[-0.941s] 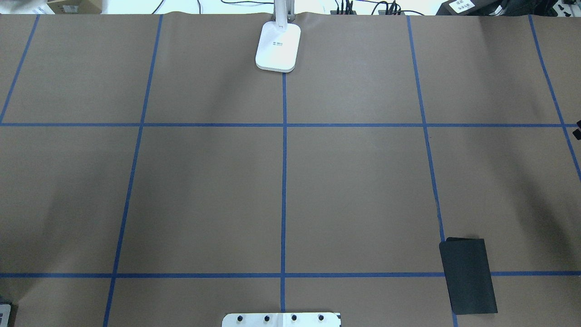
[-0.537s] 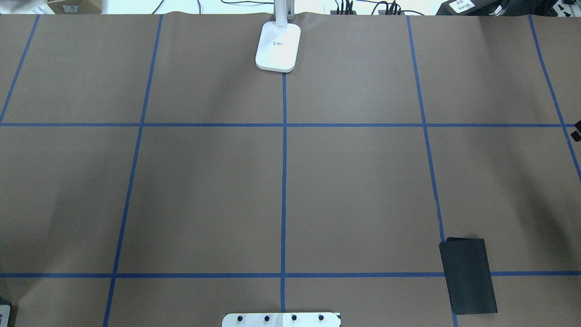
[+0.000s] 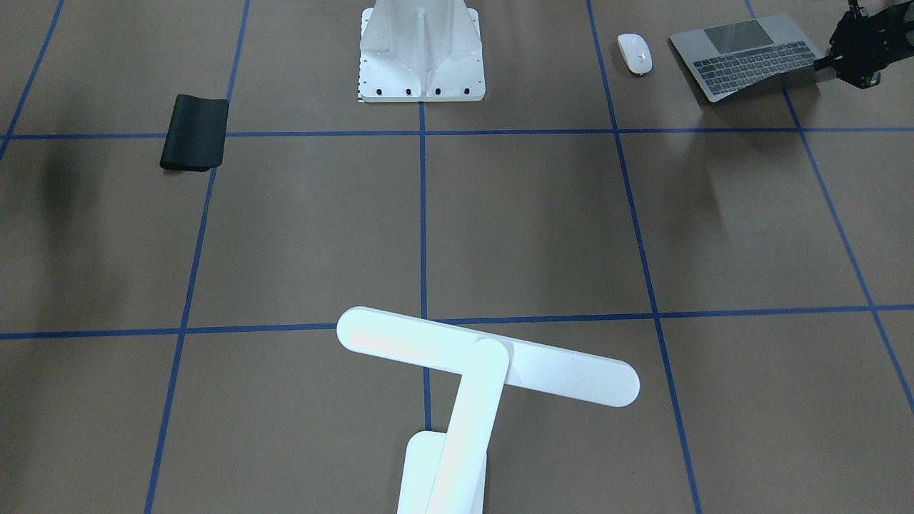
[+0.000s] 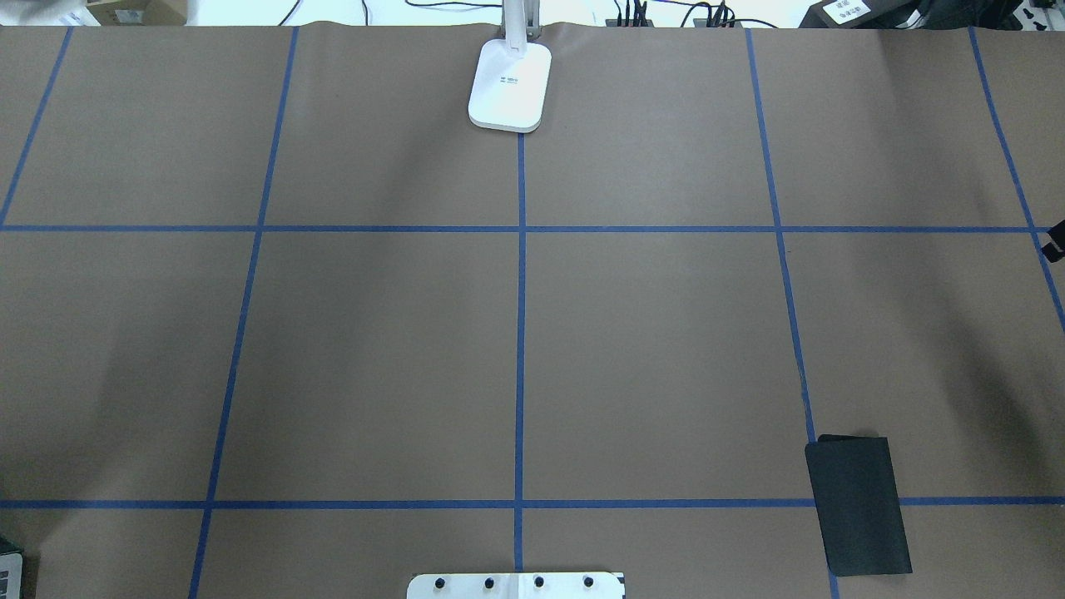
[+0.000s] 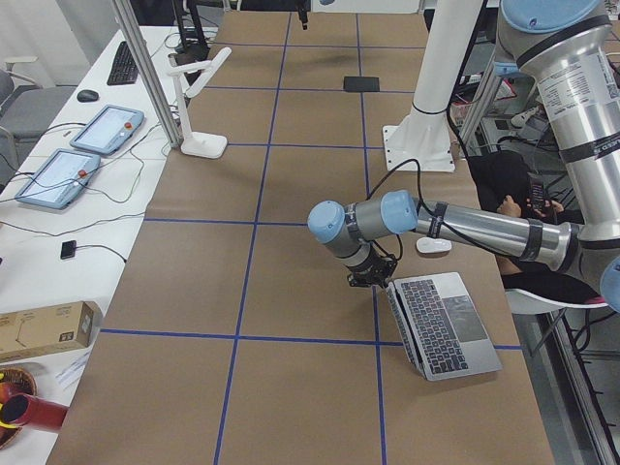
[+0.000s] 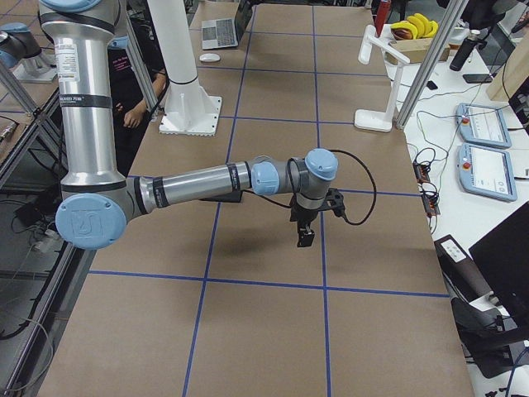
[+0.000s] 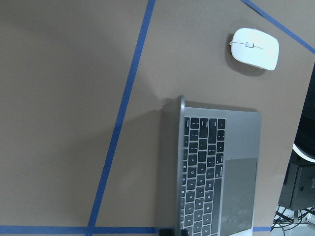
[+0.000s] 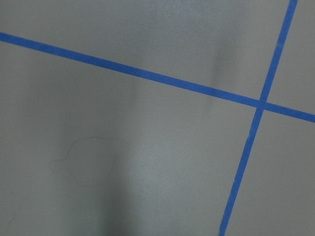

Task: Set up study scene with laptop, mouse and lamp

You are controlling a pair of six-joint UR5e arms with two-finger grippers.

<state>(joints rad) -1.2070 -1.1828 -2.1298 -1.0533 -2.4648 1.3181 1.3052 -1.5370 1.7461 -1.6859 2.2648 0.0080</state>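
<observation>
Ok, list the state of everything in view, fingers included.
laptop, open, lid raised, keyboard up.
mouse, right way up, beside the laptop, not touching it.
lamp, upright on its base, arm unfolded; lit or not, cannot tell.
black mat, lying flat, untouched.
left fingers, at the laptop's lid edge; shut on it.
right fingers, hanging free, nothing seen in them; open.

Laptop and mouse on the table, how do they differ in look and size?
The laptop is grey metal with black keys; the mouse is plain white. The laptop is a flat rectangle, open with its keyboard showing; the mouse is a small rounded oval. The laptop is far larger than the mouse. Both lie on the brown table, side by side but not touching.
</observation>
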